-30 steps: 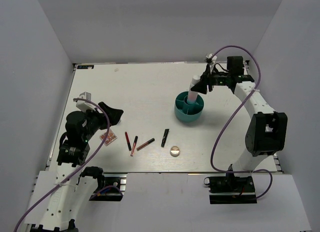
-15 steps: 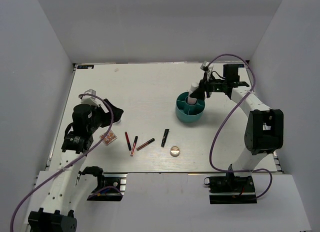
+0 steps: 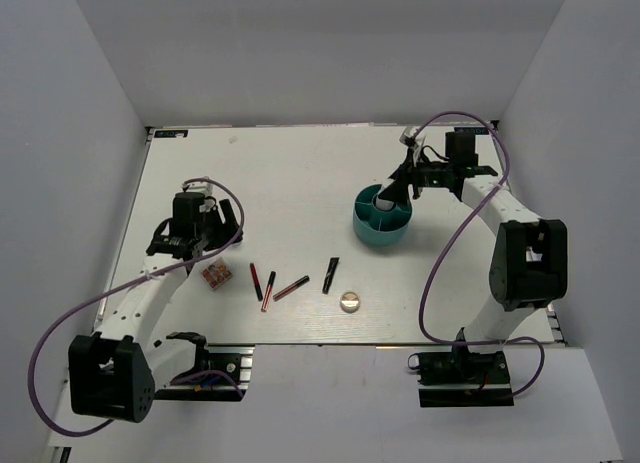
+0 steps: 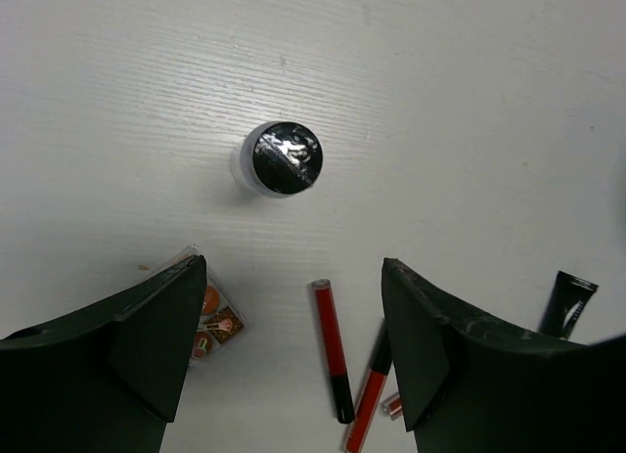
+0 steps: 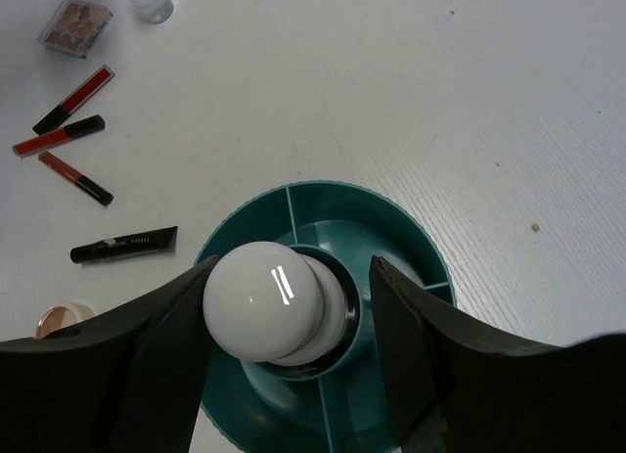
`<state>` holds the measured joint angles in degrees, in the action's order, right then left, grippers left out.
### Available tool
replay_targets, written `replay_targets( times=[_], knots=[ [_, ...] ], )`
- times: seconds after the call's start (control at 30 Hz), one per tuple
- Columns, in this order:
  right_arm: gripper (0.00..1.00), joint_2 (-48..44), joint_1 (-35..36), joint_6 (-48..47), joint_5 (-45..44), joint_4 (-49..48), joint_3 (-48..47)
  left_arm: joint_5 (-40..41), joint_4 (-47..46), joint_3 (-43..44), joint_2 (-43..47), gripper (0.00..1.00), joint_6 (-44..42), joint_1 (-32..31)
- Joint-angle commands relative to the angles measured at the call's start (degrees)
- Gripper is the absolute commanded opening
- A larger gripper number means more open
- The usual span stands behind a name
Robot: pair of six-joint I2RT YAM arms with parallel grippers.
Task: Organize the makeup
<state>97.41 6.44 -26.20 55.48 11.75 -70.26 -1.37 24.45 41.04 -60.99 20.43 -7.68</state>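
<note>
The makeup lies in a loose row at the table's front: a square pink palette (image 3: pixel 215 274), red and black sticks (image 3: pixel 268 289), a black tube (image 3: pixel 330 274) and a round metallic compact (image 3: pixel 349 301). My left gripper (image 3: pixel 205 245) hovers open over them, with nothing between its fingers; below it I see the palette (image 4: pixel 213 321), a red stick (image 4: pixel 331 347) and a small black-topped jar (image 4: pixel 282 159). A white bottle with a pale cap (image 5: pixel 262 301) stands in the centre well of the teal divided cup (image 5: pixel 391 213). My right gripper (image 5: pixel 293 296) straddles the cap, open, with a gap on the right.
The teal cup (image 3: pixel 381 223) stands right of the table's middle. The right wrist view shows the sticks (image 5: pixel 73 94), the tube (image 5: pixel 124 244) and the compact (image 5: pixel 64 318) to the cup's left. Grey walls enclose the table on three sides.
The left arm has swung out over the table, above the palette and sticks. The right gripper lowered the bottle into the cup's centre and its jaws widened.
</note>
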Motion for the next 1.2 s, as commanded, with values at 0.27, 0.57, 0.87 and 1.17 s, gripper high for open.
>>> replay_targets(
  times=[0.27,0.57,0.87,1.17],
  knots=[
    [0.76,-6.87,-0.37,-2.28,2.61,0.47,2.4,5.15,-9.15,3.96,-9.48,0.81,-4.16,-0.23],
    [0.77,-11.71,-0.64,-3.51,2.17,3.28,3.81,4.0,-10.21,7.39,-17.75,0.72,-5.13,-0.75],
    [0.76,-13.91,-1.43,-2.37,2.0,3.46,4.52,4.01,-8.98,7.57,-18.81,0.39,-5.31,-0.75],
    [0.76,-16.37,-2.13,-0.44,1.12,2.32,5.39,-8.28,-9.77,8.88,-13.11,0.22,-4.52,-1.28]
  ],
)
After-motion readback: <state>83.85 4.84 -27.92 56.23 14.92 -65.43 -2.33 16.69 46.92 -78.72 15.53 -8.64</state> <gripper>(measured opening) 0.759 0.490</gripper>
